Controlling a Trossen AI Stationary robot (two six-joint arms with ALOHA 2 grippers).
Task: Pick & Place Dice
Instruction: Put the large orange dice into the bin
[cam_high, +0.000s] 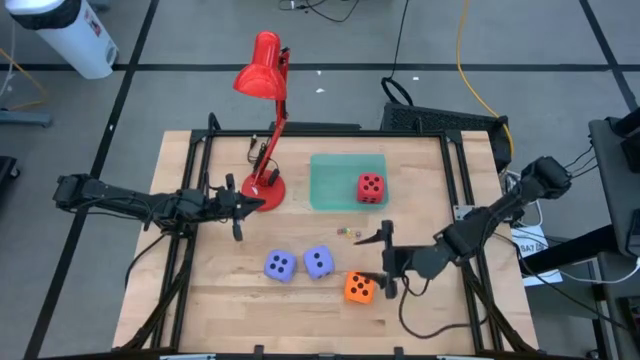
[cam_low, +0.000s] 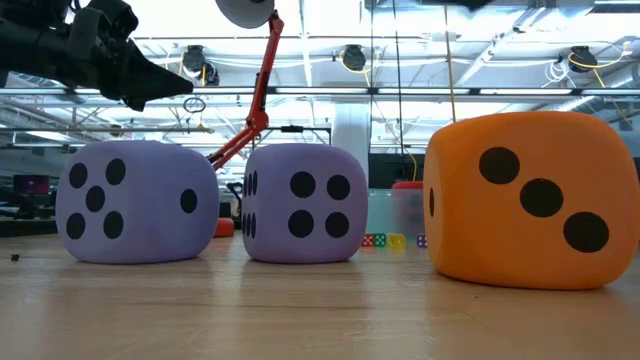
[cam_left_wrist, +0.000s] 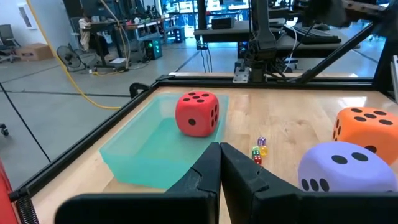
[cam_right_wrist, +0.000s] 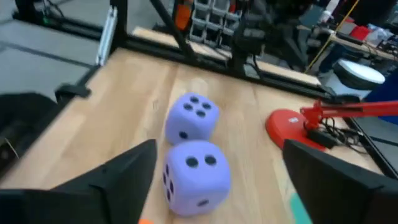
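Note:
Two lavender-blue dice (cam_high: 280, 265) (cam_high: 319, 262) sit side by side on the wooden table, with the orange die (cam_high: 360, 288) to their right near the front edge. The red die (cam_high: 370, 187) rests inside a teal tray (cam_high: 335, 175) at the far side. My right gripper (cam_high: 386, 260) is open high over the table, just right of the orange die, facing the lavender dice (cam_right_wrist: 198, 174). Only a sliver of orange shows at the bottom of its wrist view. My left gripper (cam_high: 237, 222) is shut and hovers by the lamp base, pointing toward the tray (cam_left_wrist: 143, 149).
A red desk lamp (cam_high: 268, 120) stands on the far left part of the table, its base (cam_high: 265, 187) beside the tray. A few tiny coloured dice (cam_high: 347, 233) lie between the tray and the big dice. A black frame borders the table.

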